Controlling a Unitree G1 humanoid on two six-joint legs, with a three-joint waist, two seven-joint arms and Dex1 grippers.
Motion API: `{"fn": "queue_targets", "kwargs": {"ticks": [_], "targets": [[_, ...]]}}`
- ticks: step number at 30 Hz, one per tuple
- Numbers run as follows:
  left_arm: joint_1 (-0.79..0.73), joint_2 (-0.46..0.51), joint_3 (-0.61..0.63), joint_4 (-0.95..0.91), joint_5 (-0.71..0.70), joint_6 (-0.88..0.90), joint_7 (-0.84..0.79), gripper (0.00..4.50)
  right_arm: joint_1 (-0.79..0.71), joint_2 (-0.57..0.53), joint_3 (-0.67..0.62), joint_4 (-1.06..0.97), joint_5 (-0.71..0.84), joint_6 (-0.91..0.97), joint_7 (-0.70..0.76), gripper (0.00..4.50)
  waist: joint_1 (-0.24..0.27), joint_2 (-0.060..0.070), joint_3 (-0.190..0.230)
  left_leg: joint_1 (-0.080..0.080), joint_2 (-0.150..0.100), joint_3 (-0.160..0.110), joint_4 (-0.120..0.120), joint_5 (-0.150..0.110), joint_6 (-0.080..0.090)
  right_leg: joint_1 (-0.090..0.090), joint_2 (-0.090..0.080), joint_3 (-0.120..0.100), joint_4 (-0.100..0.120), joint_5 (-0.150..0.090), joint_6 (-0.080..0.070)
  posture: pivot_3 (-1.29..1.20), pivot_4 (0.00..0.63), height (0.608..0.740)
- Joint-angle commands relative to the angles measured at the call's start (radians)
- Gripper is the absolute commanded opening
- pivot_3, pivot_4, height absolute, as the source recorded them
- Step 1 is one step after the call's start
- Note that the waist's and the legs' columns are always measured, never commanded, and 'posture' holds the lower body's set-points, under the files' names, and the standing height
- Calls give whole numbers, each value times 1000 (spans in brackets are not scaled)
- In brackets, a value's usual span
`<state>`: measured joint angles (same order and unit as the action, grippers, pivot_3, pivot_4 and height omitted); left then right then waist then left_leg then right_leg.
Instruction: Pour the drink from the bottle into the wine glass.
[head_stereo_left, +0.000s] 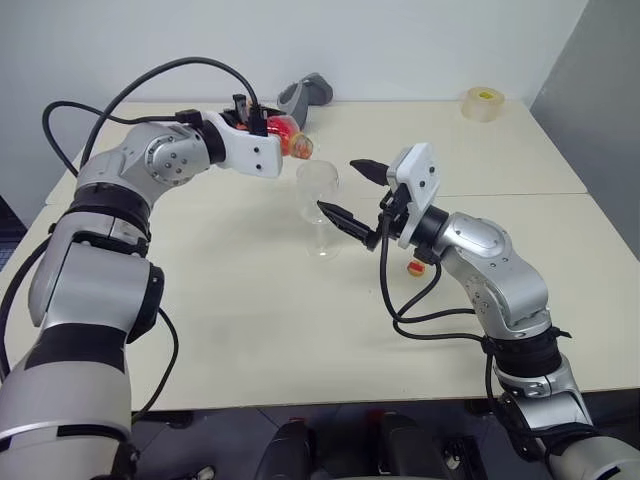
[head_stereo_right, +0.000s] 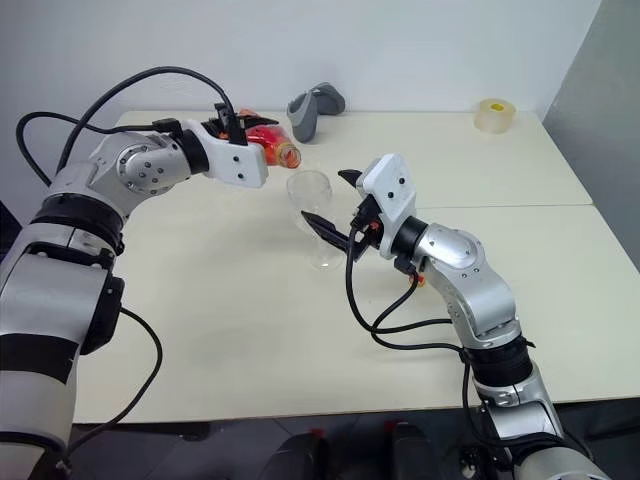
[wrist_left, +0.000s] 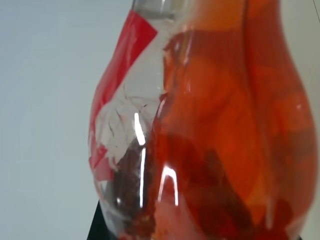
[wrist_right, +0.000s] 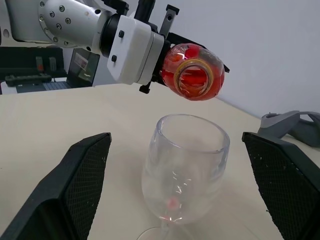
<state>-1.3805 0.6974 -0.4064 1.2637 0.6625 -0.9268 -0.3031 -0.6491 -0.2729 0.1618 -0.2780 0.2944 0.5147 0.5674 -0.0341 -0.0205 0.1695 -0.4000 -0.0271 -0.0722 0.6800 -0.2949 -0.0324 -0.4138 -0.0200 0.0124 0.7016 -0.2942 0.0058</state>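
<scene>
My left pincer (head_stereo_right: 232, 128) is clamped on the bottle (wrist_right: 192, 72), tipped near level with its open mouth just above and behind the wine glass (wrist_right: 184, 172) rim — drink (wrist_left: 225, 150) in the belly. My right pincer (wrist_right: 182, 192) is spread wide, flanking the bowl untouched; glass mid-counter (head_stereo_left: 250, 330), edges well off.

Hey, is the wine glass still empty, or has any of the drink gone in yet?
Nearly empty: the wine glass stands upright with only a small red spot at the bowl's bottom. The tipped bottle's open mouth sits above its rim.
</scene>
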Motion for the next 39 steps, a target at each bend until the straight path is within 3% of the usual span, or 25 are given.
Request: {"fn": "queue_targets", "kwargs": {"ticks": [1,39], "targets": [[-55,25,4,-11,-1,-11,35,1158,-28,2,-4,-19,-3,-25,5,4500,0,0,0,0,0,0,0,0,0,0,0,0,0,0,0,0,150,740],[-96,56,-49,3,70,-1,120,1158,-30,1,-2,-16,-5,-18,12,4500,-1,0,0,-1,0,6,0,0,0,-8,-1,2,10,0,0,0,150,740]]}}
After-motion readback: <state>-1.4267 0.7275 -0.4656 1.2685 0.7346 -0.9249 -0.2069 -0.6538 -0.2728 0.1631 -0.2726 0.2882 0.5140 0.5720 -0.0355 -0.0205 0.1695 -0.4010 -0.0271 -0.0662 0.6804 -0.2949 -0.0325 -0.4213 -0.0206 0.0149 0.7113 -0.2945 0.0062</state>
